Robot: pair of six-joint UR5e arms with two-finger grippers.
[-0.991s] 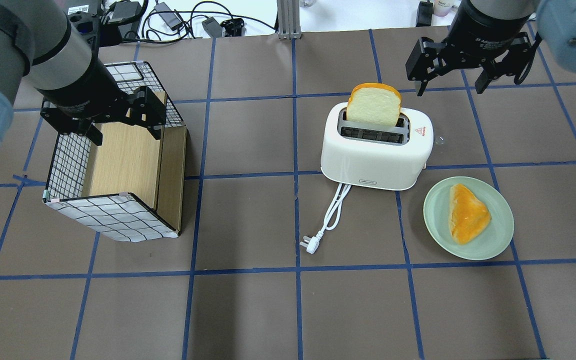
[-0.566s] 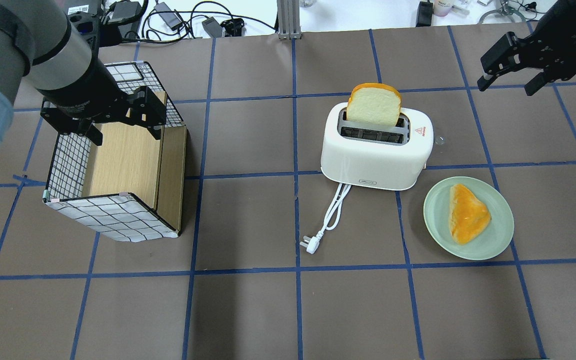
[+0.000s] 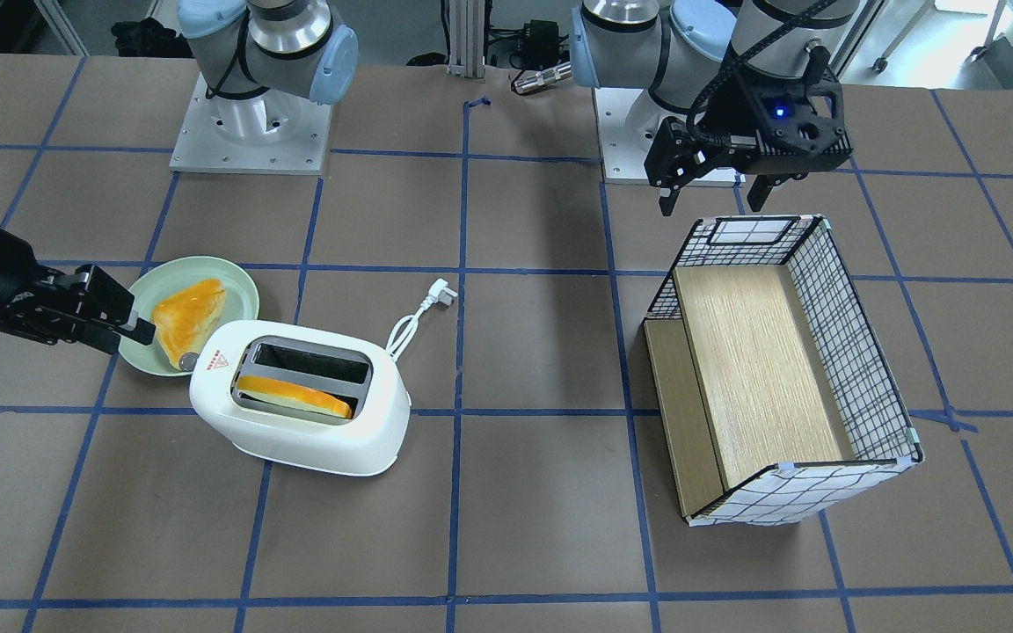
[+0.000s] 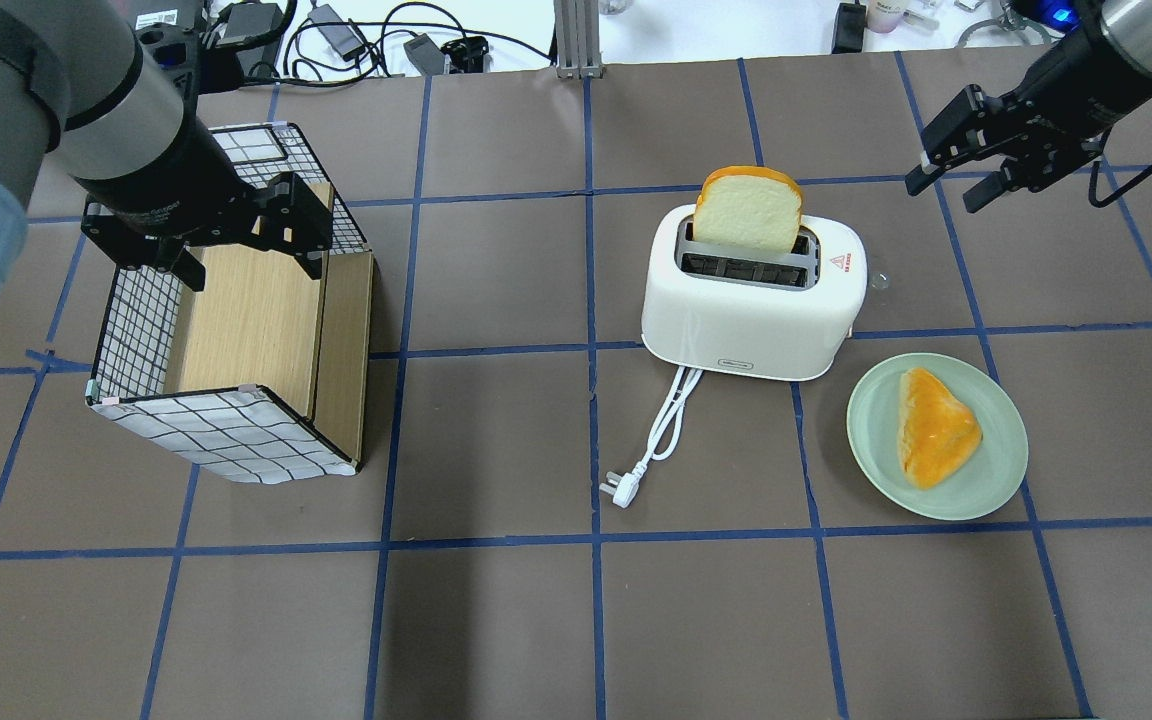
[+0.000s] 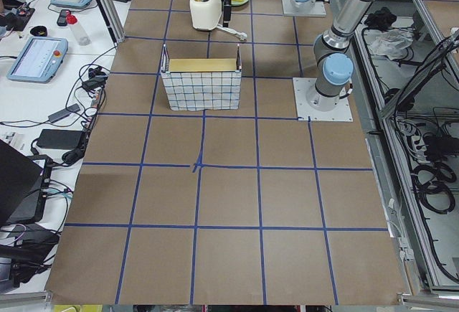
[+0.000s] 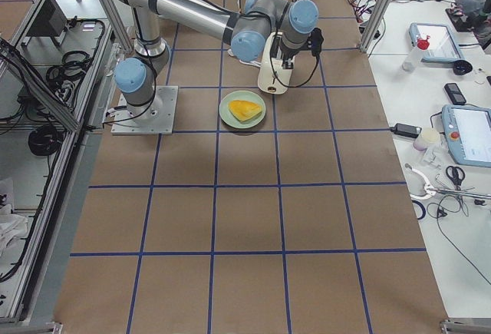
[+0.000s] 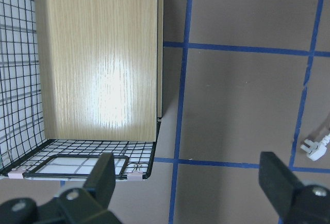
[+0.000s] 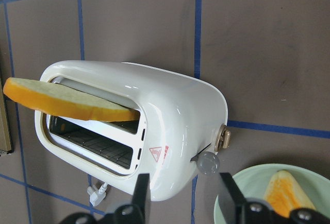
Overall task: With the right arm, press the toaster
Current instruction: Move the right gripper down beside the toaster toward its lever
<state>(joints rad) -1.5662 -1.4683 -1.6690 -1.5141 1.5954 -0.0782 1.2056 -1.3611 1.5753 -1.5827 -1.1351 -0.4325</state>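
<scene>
The white toaster [image 4: 746, 320] stands mid-table with a bread slice [image 4: 746, 210] upright in its far slot. The toaster also shows in the front view [image 3: 295, 440] and in the right wrist view [image 8: 175, 121]. Its small grey end lever [image 8: 208, 162] faces the right arm. My right gripper [image 4: 941, 195] is open and empty. It is tilted, off the table and to the right of the toaster's lever end, apart from it. It also shows in the front view [image 3: 128, 323] and the right wrist view [image 8: 184, 188]. My left gripper [image 4: 251, 268] is open and empty over the basket.
A green plate [image 4: 876, 470] with a piece of bread [image 4: 936, 425] lies right of the toaster, near its lever end. The toaster's white cord and plug [image 4: 636, 470] trail toward the robot. A wire basket [image 4: 136, 330] with wooden panels stands at the left.
My right gripper swung from behind the toaster out to the right, then tilted and came back a little toward the toaster's lever end. The left arm has not moved.
</scene>
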